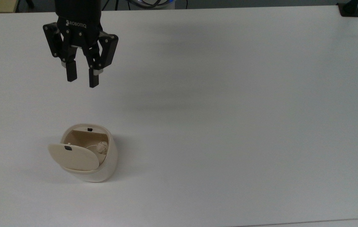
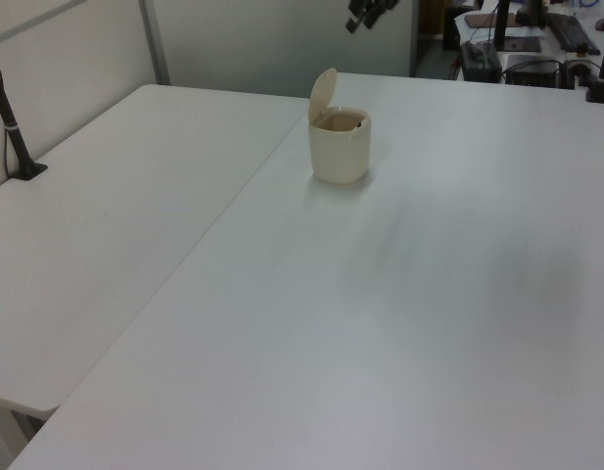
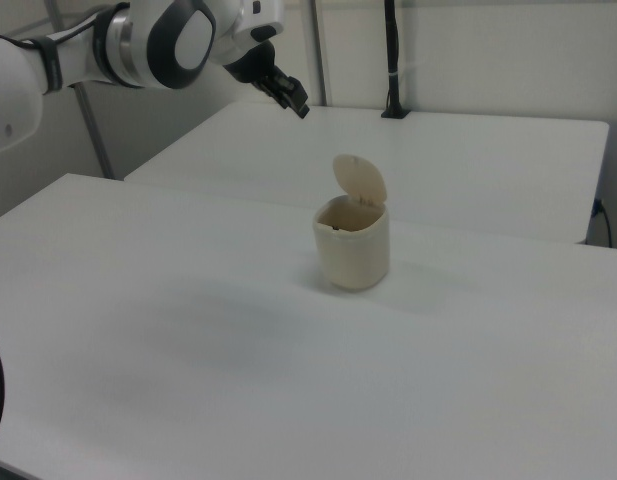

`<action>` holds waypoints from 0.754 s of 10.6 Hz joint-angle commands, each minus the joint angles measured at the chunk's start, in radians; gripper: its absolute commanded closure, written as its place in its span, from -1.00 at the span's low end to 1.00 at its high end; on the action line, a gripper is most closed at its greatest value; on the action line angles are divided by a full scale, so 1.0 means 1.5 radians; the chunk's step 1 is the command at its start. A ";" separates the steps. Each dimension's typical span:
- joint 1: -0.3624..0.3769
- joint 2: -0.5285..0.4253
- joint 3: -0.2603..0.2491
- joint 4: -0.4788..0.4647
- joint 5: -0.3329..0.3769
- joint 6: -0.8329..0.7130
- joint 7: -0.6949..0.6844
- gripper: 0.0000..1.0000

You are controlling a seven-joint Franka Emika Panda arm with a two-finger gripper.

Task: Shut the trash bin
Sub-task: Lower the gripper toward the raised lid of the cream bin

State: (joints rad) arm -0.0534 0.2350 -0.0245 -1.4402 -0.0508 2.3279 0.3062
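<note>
Fingers of the black gripper [image 1: 82, 77] stand a narrow gap apart, holding nothing, high above the white table [image 1: 229, 94]. The trash bin [image 1: 98, 167] stands below it in the top view, well apart, its lid [image 1: 73, 156] tilted up on the hinge and a crumpled wad [image 1: 102, 147] lying inside. In the right view the gripper [image 3: 291, 98] hangs above and to the right view's left of the bin. Bare tabletop stretches wide toward the top view's right. A second white table [image 2: 96, 215] adjoins in the left view.
</note>
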 commanded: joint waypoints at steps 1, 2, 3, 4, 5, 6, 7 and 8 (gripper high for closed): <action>0.000 0.103 0.001 0.105 -0.072 0.081 0.152 0.89; 0.000 0.124 0.001 0.117 -0.102 0.115 0.197 1.00; 0.003 0.153 -0.011 0.137 -0.131 0.145 0.268 1.00; 0.024 0.174 -0.042 0.150 -0.150 0.159 0.316 1.00; 0.047 0.190 -0.077 0.150 -0.171 0.168 0.338 1.00; 0.050 0.202 -0.085 0.148 -0.176 0.178 0.338 1.00; 0.050 0.204 -0.085 0.142 -0.181 0.177 0.338 1.00; 0.051 0.204 -0.085 0.135 -0.192 0.177 0.338 1.00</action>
State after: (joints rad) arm -0.0032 0.5226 -0.1204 -1.2501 -0.2976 2.5826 0.7771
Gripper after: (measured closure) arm 0.991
